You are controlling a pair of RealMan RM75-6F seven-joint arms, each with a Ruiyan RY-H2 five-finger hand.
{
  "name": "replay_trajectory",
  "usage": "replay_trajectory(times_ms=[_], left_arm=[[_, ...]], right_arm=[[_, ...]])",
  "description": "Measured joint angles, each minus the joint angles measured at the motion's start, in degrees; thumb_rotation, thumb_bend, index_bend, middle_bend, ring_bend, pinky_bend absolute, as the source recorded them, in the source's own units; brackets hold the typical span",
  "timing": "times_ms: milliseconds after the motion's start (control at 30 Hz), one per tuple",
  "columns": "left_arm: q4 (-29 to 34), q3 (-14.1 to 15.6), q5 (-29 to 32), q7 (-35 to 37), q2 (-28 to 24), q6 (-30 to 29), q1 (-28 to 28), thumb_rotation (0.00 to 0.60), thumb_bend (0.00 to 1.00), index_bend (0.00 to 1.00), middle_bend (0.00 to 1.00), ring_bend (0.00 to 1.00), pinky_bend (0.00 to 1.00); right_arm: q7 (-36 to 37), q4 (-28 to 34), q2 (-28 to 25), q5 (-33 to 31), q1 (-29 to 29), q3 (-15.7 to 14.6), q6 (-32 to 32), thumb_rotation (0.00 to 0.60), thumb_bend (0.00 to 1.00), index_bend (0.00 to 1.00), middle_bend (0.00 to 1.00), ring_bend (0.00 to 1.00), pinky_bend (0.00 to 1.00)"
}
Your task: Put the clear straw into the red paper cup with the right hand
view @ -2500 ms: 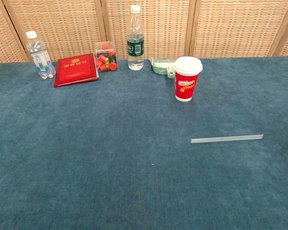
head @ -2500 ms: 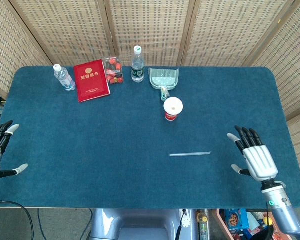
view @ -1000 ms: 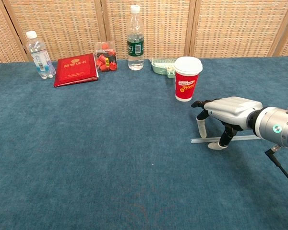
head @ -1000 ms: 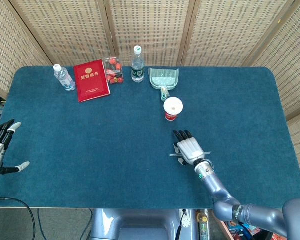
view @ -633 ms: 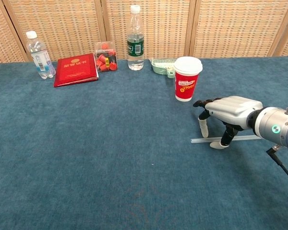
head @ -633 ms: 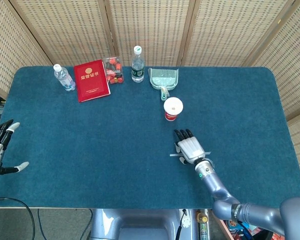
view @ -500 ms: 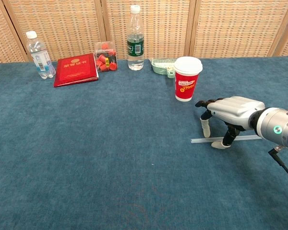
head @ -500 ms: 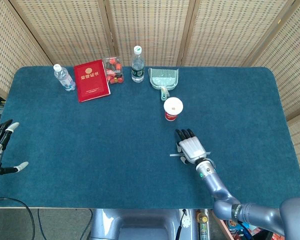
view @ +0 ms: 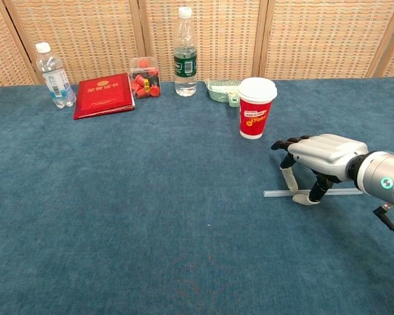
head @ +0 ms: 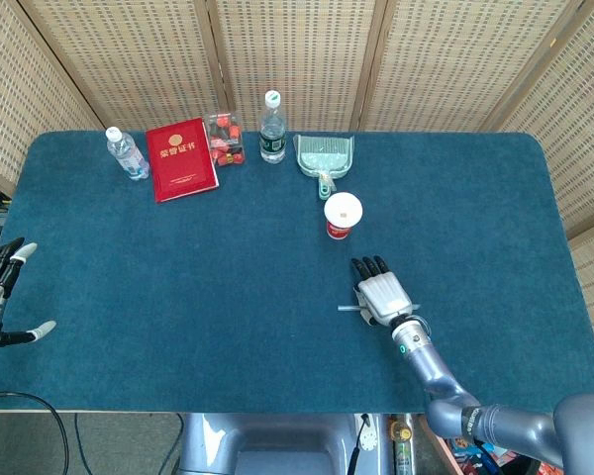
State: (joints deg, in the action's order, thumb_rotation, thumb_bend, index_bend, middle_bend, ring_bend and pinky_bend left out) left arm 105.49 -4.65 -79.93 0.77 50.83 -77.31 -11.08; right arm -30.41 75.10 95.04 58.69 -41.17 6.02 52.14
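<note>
Covering the clear straw point(view: 276, 193), the right hand point(view: 318, 157) seems merely touching it; grip unclear.

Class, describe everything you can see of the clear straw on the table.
The clear straw is a thin, straight, see-through tube, plastic by its look. It lies flat on the blue table, running left to right, in front of the red paper cup and apart from it. The right hand arches over its middle, fingertips down at it; whether it is gripped yet is unclear.
</note>
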Motion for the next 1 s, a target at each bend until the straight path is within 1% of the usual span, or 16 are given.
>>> replay_trajectory(times_ms=[167, 267, 467, 567, 667, 767, 867, 900, 1000], left_arm=[[-0.27, 0.06, 0.10, 0.33, 0.07, 0.12, 0.05, 0.600, 0.00, 0.00, 0.00, 0.00, 0.00], [-0.43, 0.06, 0.10, 0.53, 0.18, 0.31, -0.03, 0.600, 0.00, 0.00, 0.00, 0.00, 0.00], [-0.63, -0.01, 0.18, 0.66, 0.24, 0.59, -0.20, 0.600, 0.00, 0.00, 0.00, 0.00, 0.00], [-0.64, -0.07, 0.23, 0.65, 0.28, 0.79, -0.35, 0.600, 0.00, 0.00, 0.00, 0.00, 0.00], [-0.55, -0.09, 0.21, 0.53, 0.36, 0.93, -0.48, 0.600, 0.00, 0.00, 0.00, 0.00, 0.00], [-0.47, -0.10, 0.23, 0.26, 0.45, 1.07, -0.60, 0.600, 0.00, 0.00, 0.00, 0.00, 0.00], [-0.36, -0.10, 0.35, -0.19, 0.54, 1.30, -0.74, 0.600, 0.00, 0.00, 0.00, 0.00, 0.00], [-0.29, -0.08, 0.39, -0.41, 0.56, 1.46, -0.81, 0.600, 0.00, 0.00, 0.00, 0.00, 0.00], [-0.05, -0.05, 0.51, -0.98, 0.54, 1.53, -0.87, 0.600, 0.00, 0.00, 0.00, 0.00, 0.00]], right_arm=[[1.80, -0.01, -0.03, 2.23, 0.35, -0.09, 0.94, 0.600, 0.45, 0.66, 0.11, 0.00, 0.00], [3.56, 1.02, -0.79, 3.66, 0.67, 0.16, 1.84, 0.600, 0.45, 0.66, 0.12, 0.00, 0.00], [10.76, 6.30, -4.50, 7.42, 1.54, 2.25, 4.59, 0.600, 0.46, 0.66, 0.13, 0.00, 0.00], [16.57, 9.90, -7.46, 9.22, 1.99, 4.09, 5.70, 0.600, 0.46, 0.66, 0.13, 0.00, 0.00], [23.95, 13.73, -10.76, 10.18, 2.35, 6.54, 6.02, 0.600, 0.46, 0.66, 0.14, 0.00, 0.00], [32.32, 17.22, -14.44, 10.29, 2.47, 9.83, 5.53, 0.600, 0.46, 0.66, 0.14, 0.00, 0.00], [40.55, 19.72, -18.50, 9.04, 2.03, 14.53, 3.77, 0.600, 0.48, 0.66, 0.14, 0.00, 0.00], [43.33, 20.31, -19.91, 7.95, 1.62, 16.74, 2.75, 0.600, 0.48, 0.66, 0.14, 0.00, 0.00], [48.00, 20.86, -21.98, 3.81, 0.21, 21.89, 0.48, 0.600, 0.49, 0.66, 0.14, 0.00, 0.00]])
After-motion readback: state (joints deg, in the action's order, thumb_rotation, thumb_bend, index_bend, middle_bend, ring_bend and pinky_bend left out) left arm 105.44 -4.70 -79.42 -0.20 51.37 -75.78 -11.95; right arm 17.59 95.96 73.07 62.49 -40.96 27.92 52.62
